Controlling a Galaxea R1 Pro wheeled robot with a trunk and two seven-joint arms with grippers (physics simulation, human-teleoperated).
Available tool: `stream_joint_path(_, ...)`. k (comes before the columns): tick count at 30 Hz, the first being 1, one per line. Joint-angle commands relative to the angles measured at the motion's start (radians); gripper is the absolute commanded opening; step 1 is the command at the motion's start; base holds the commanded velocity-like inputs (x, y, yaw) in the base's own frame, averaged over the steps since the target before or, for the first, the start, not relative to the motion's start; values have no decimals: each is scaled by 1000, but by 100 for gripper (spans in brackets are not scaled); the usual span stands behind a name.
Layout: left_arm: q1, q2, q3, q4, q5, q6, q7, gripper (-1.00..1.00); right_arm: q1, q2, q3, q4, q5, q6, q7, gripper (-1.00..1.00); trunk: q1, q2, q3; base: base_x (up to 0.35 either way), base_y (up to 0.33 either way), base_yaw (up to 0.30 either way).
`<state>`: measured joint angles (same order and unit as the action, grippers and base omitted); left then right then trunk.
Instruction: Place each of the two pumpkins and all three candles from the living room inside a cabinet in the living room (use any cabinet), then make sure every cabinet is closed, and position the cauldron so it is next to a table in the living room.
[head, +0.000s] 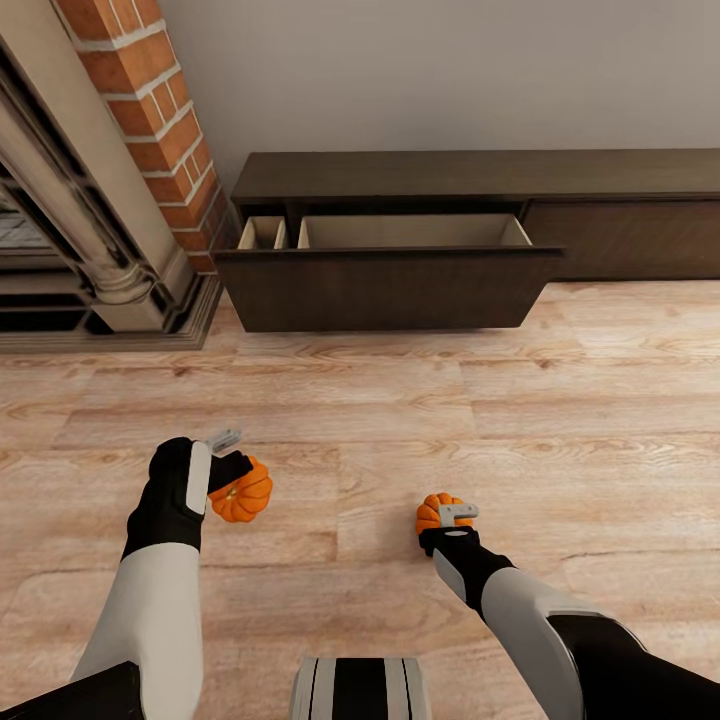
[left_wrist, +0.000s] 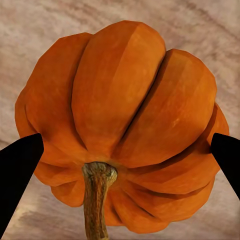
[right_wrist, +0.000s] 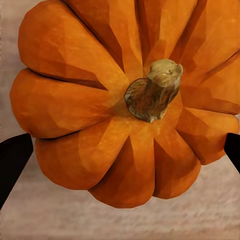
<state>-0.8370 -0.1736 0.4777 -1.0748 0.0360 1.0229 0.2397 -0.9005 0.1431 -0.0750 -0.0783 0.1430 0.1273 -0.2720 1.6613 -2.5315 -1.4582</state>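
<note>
Each of my grippers carries an orange ribbed pumpkin above the wood floor. The left gripper (head: 232, 462) is shut on one pumpkin (head: 241, 492), whose ribs and stem (left_wrist: 97, 197) sit between the black fingertips (left_wrist: 20, 165). My right gripper (head: 452, 520) is shut on the other pumpkin (head: 436, 512), seen stem-up (right_wrist: 152, 92) in the right wrist view. Ahead, against the wall, stands the dark-brown cabinet (head: 470, 175) with its left drawer (head: 385, 285) pulled open, pale inside and with nothing in it. Candles, cauldron and table are out of view.
A red-brick fireplace column (head: 150, 110) with a grey ornate surround (head: 90, 250) stands at the left, its base beside the open drawer's corner. Light wood-plank floor (head: 400, 400) stretches between me and the cabinet. The cabinet's right drawer front (head: 630, 240) is closed.
</note>
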Motion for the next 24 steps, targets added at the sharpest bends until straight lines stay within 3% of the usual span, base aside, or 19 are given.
stream_joint_path(1, -1, -1, 2, 2, 4, 3, 4, -100, 0, 1, -12, -2, 4, 6, -1, -100, 0, 0, -1, 0, 0, 0)
stream_joint_path(8, 1, -1, 2, 52, 4, 1, -1, -100, 0, 1, -11, -3, 4, 6, -1, -100, -2, 1, 15, 0, 0, 0)
stream_joint_path(14, 1, -1, 2, 198, 4, -17, -6, -100, 0, 6, -12, -22, 2, 0, 0, -100, -5, 2, 38, 0, 0, 0)
stream_joint_path(24, 1, -1, 1, 414, 5, -177, -9, -100, 0, 5, -12, -126, 3, -72, -2, -100, -9, 4, 77, 0, 0, 0)
